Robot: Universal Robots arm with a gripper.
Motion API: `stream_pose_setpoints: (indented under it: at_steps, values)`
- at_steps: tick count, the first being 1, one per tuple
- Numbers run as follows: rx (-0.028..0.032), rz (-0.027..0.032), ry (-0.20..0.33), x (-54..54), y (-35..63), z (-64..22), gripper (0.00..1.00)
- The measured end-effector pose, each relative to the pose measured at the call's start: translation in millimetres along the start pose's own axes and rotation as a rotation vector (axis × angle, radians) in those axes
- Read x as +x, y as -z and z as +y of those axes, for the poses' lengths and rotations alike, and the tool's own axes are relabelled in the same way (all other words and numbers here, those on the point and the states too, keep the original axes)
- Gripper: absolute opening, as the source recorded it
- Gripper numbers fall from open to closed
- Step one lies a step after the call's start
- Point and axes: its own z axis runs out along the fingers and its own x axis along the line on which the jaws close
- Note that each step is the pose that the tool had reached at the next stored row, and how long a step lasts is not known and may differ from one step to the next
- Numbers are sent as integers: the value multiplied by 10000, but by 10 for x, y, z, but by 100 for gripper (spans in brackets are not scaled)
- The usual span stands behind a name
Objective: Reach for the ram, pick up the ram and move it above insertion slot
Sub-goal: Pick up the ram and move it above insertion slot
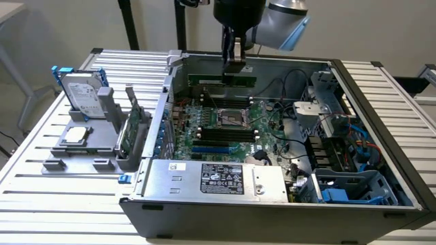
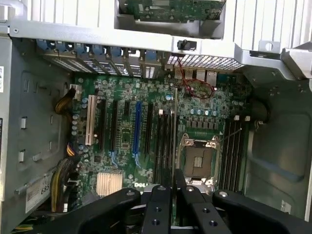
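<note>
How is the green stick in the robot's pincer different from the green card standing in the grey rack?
The ram hangs in the pincer inside the computer case, over the motherboard; the green card stands in the grey rack outside the case. The ram is long and narrow; the green card is taller and wider. Both are green circuit boards.

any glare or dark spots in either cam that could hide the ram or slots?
Exterior view: even room light; the ram, held by the gripper, reads clearly against the pale case wall; motherboard slots dim but legible. Wrist view: bright glare on the metal case rim; black fingers look soft up close.
</note>
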Motion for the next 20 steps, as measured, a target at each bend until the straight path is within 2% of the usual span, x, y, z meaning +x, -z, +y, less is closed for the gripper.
stream_pose_setpoints:
  at_steps: [12, 20]
  values:
    - [19, -3, -300, -46, -66, -208, 14]
    - [21, 0, -346, -51, -67, -219, 14]
